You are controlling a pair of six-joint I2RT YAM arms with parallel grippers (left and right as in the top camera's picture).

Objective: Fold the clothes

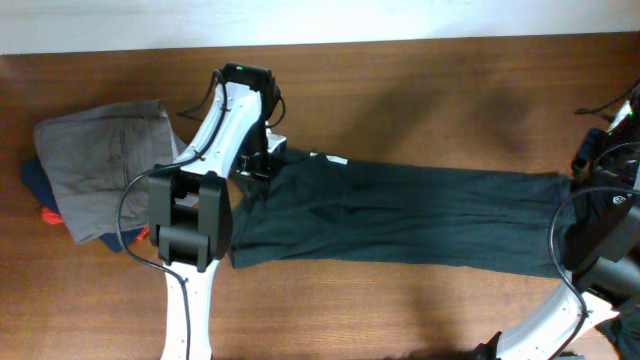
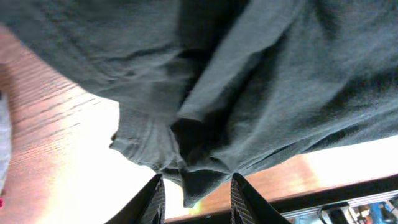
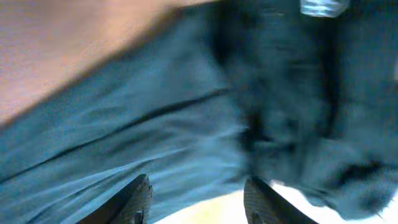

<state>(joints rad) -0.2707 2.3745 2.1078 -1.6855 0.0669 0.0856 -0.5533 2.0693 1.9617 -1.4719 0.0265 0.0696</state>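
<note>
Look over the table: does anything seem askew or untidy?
The dark green garment lies in a long strip, but its left end is bunched and creased. Further left, the grey garment sits crooked on a pile, with blue fabric and red fabric poking out below.

A long dark green fabric garment (image 1: pixel 400 215) lies stretched flat across the brown wooden table (image 1: pixel 420 90), reaching from the white-and-black left arm (image 1: pixel 225 120) to the black right arm (image 1: pixel 600 215). Left of it sits a folded grey cloth (image 1: pixel 105 160) atop a blue piece (image 1: pixel 32 178) and a red piece (image 1: pixel 50 214).
</note>
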